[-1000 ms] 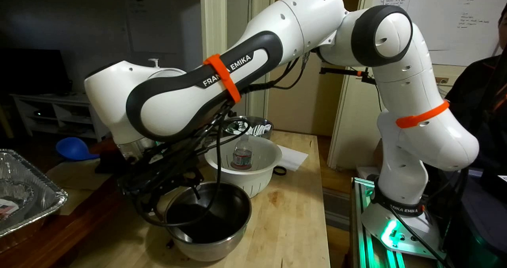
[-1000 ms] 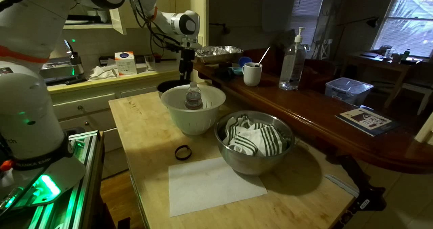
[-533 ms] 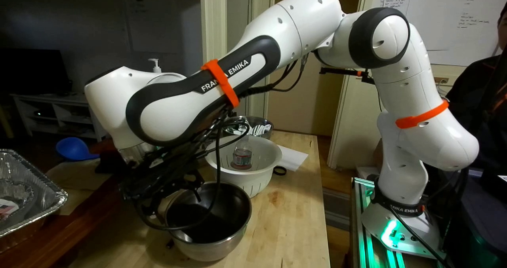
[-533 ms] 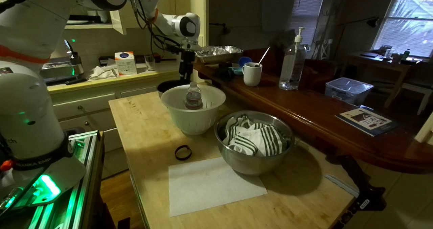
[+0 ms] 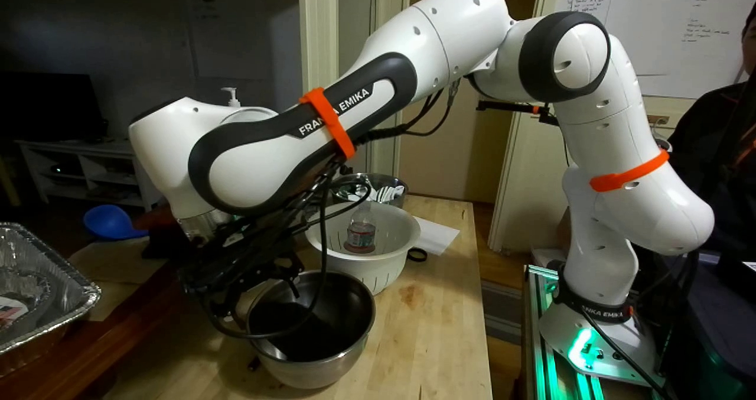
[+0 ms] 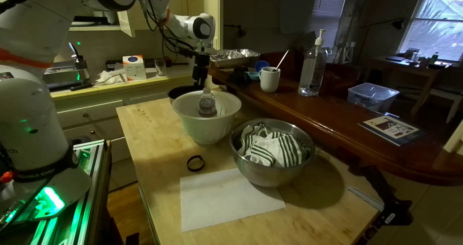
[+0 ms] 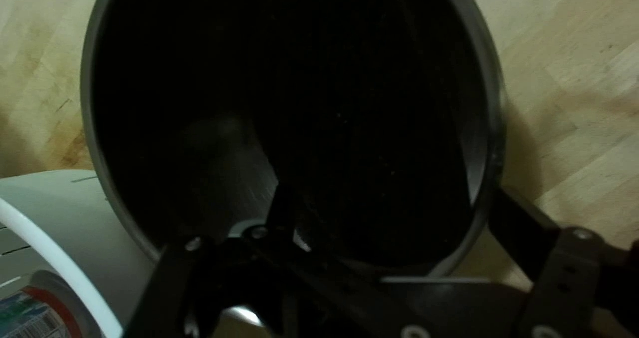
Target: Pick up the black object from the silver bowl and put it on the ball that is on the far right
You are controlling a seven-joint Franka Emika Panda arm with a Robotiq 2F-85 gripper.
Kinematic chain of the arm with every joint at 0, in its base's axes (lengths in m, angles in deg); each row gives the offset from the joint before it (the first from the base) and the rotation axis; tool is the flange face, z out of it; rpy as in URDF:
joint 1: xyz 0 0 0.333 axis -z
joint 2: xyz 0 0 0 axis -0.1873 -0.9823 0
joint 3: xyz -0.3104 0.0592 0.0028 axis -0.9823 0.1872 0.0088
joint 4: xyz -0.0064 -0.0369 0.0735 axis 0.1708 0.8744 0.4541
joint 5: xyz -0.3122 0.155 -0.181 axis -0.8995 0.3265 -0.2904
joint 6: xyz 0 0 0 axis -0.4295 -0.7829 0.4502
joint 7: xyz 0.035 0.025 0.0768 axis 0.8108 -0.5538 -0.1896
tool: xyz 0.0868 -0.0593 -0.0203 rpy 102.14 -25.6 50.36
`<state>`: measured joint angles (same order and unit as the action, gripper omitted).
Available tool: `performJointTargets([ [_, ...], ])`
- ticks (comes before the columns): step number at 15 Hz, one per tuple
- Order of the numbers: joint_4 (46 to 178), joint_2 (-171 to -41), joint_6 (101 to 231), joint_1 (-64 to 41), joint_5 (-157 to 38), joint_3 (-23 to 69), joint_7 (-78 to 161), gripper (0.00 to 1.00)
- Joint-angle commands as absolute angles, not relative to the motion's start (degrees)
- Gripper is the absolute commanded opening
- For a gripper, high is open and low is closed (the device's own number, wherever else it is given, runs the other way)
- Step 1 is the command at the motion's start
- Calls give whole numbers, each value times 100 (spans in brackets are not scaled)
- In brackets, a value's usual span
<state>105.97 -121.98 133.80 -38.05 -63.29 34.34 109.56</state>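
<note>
Wrist view: the gripper has its fingers spread wide, grasping nothing visible; one is over the dark inside of the silver bowl, one by the rim at lower right (if it touches, I cannot tell). The black object cannot be distinguished in this shadow. At lower left, just beside, is the white bowl; the bottle in it shows a barcode. In an exterior view, the arm reads "FRAN" and "EMIKA"; wood of the table extends from the silver bowl rightwards to the edge.
</note>
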Motion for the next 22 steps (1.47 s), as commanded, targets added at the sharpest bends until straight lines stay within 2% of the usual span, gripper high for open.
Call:
performJointTargets([
  [1,10598,-12132,13323,-3796,-6344,3430,11060,100],
  [21,10749,-12008,13224,-3796,-6372,3415,11118,100],
  [22,10759,-12015,13209,-3796,-6363,3419,11122,94],
])
